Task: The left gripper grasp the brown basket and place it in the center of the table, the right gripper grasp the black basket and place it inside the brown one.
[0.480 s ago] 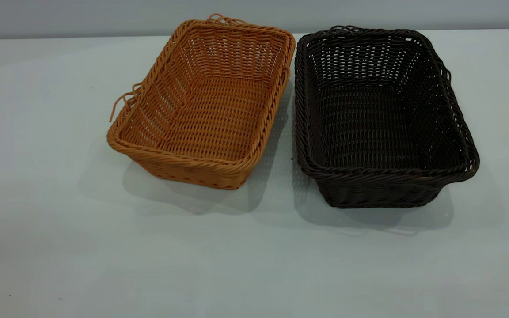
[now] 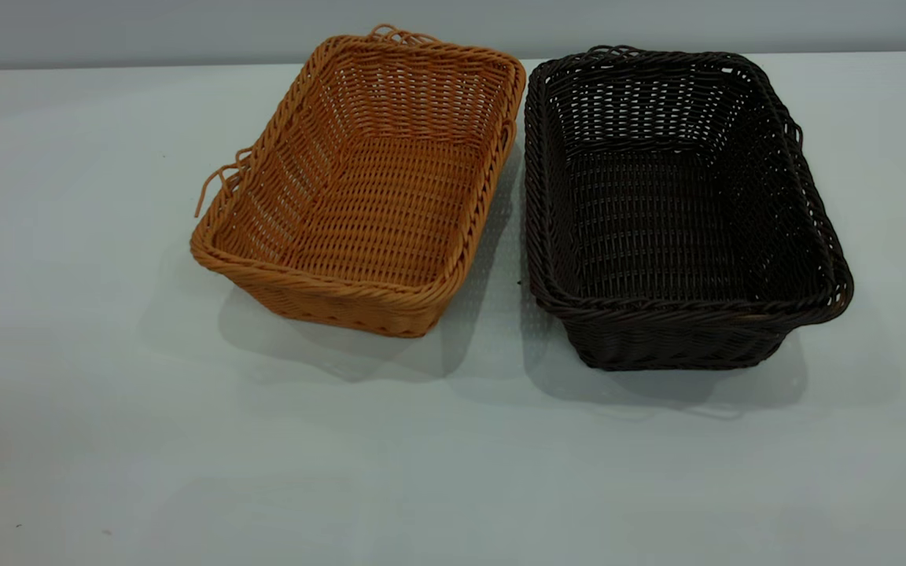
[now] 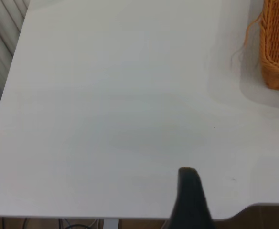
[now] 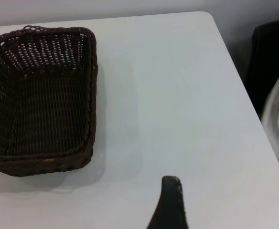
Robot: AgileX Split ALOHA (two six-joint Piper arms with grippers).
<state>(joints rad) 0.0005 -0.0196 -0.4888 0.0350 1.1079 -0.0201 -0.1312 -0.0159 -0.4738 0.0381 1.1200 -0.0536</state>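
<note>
no visible change, nothing moved

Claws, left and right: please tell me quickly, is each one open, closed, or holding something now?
Left claw: cannot be told; only one finger shows above the table, holding nothing.
Right claw: cannot be told; one finger shows, holding nothing.

Only one dark finger of the left gripper (image 3: 191, 200) shows, and one of the right gripper (image 4: 169, 204); neither touches anything.

White-grey table (image 2: 107, 354): bears brown basket (image 2: 366, 196) and black basket (image 2: 673, 212), side by side, nearly touching.
</note>
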